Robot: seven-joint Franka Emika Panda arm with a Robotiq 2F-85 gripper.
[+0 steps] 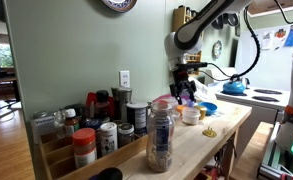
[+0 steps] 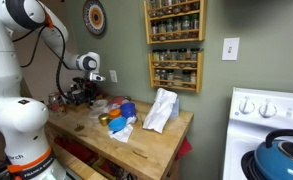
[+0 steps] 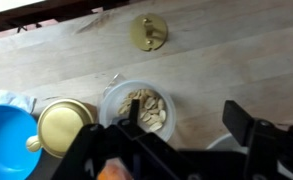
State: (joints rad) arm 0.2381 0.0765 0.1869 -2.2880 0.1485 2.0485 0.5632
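My gripper (image 3: 186, 118) is open and empty, hovering over a wooden counter (image 3: 216, 60). In the wrist view its one finger overlaps a small clear container of pale nuts (image 3: 141, 108); the other finger is over bare wood to the right. A brass cup stands left of the container, and a blue bowl (image 3: 8, 140) is at the far left. A small brass disc (image 3: 149, 33) lies farther off on the wood. In both exterior views the gripper (image 1: 183, 88) (image 2: 83, 93) hangs just above the cluttered counter.
A large clear jar (image 1: 161, 135) and several spice jars (image 1: 96, 125) stand on the counter by a wall. A white bag (image 2: 161, 110), a blue bowl (image 2: 127, 110), wall spice racks (image 2: 174, 40) and a stove with a blue kettle (image 2: 282, 160) are nearby.
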